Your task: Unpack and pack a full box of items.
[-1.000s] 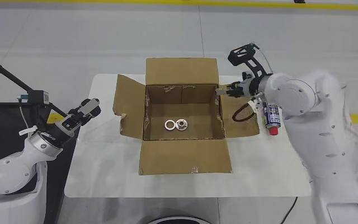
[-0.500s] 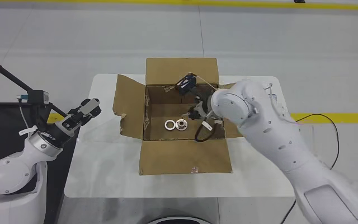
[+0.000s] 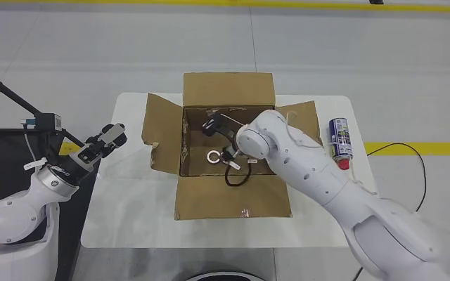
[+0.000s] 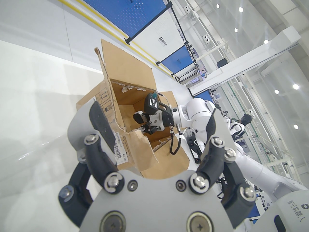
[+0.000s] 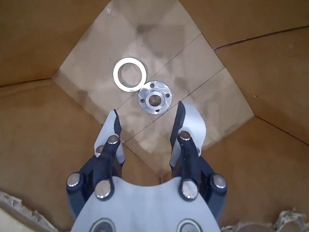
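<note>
Two parts left on box [image 3: 232, 198] floor: ring [image 5: 129, 77], flange [image 5: 154, 100], touching. Right gripper [image 5: 148, 108]: swung in from right flap, now above flange, wide, empty. Unpacking likely near done. Left gripper [image 3: 112, 133]: wide, empty.

One open brown cardboard box [image 3: 232, 198]. Inside it are one flat silver metal ring [image 5: 129, 74] and one round steel flange [image 5: 155, 97]. One blue spray can [image 3: 340, 140] lies on the tabletop.
</note>
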Robot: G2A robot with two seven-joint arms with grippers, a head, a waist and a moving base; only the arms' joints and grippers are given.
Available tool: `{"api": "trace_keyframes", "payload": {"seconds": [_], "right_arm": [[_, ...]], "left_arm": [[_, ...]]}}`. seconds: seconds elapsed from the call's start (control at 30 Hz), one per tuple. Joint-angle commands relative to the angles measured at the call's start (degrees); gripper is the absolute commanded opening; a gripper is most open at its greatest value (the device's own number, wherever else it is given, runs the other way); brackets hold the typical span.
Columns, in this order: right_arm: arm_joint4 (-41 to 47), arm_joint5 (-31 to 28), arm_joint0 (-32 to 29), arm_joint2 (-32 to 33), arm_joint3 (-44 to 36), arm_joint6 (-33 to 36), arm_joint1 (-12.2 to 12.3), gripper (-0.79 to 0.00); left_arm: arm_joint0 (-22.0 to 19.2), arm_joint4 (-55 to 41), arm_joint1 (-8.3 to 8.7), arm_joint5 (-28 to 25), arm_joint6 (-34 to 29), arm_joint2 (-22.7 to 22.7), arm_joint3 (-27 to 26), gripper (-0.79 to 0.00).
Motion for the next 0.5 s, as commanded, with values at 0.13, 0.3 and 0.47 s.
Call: {"api": "trace_keyframes", "payload": {"seconds": [0.13,0.3,0.47], "right_arm": [[1.31,-1.56,1.93,-2.34,8.5,-0.6,-3.74,-0.332],[1.79,-2.79,2.72,-3.88,13.8,-0.68,-6.51,-0.391],[1.99,-3.95,3.35,-4.43,18.22,-1.3,-8.62,-0.416]], "left_arm": [[0.0,0.0,0.0,0.0,0.0,0.0,0.0,0.0],[0.0,0.0,0.0,0.0,0.0,0.0,0.0,0.0],[0.0,0.0,0.0,0.0,0.0,0.0,0.0,0.0]]}}
